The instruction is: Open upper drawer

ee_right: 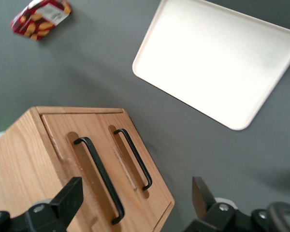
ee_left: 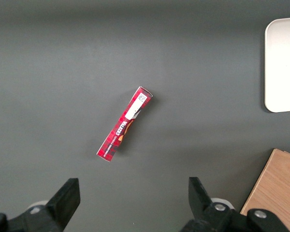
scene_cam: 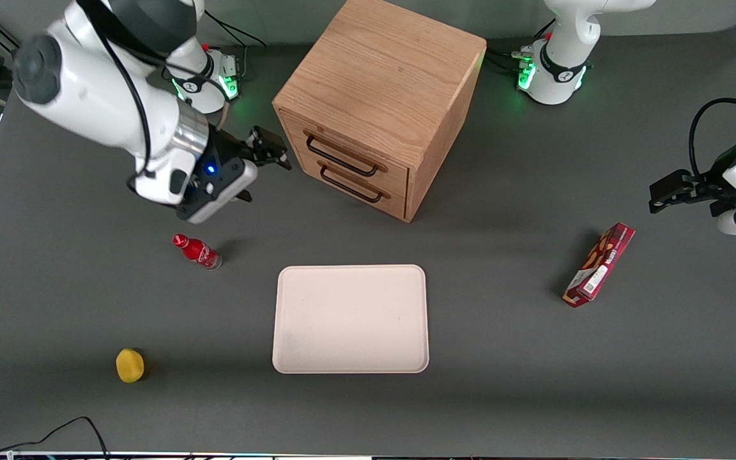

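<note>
Upper drawer [scene_cam: 343,153] [ee_right: 89,176]: shallow oak front, thin black wire bar handle, flush shut, top of the oak cabinet [scene_cam: 386,83] farther from the camera than the tray [scene_cam: 350,318]. Cabinet's far end cut off at frame edge. Gripper [scene_cam: 264,158] hovers beside the drawer fronts, apart; fingers [ee_right: 67,197] wide, empty.

I count one oak cabinet [scene_cam: 381,83] with two drawers, upper drawer [scene_cam: 342,152] included, one tray [scene_cam: 350,318], one red bottle [scene_cam: 198,252], one snack box [scene_cam: 599,264], one yellow lemon [scene_cam: 130,365], and one gripper [scene_cam: 264,151] near the cabinet.
</note>
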You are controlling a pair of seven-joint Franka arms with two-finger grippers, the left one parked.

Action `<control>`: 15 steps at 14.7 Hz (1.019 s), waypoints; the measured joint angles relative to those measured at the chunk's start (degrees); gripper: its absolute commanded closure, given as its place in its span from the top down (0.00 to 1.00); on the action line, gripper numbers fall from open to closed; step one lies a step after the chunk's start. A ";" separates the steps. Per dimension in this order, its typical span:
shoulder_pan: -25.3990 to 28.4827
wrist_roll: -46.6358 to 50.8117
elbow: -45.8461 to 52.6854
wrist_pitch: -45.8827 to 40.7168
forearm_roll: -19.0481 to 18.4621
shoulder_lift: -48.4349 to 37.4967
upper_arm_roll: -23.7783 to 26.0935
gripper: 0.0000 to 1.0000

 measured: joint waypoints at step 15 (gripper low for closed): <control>10.53 -13.44 3.74 -0.01 -9.99 12.33 0.69 1.00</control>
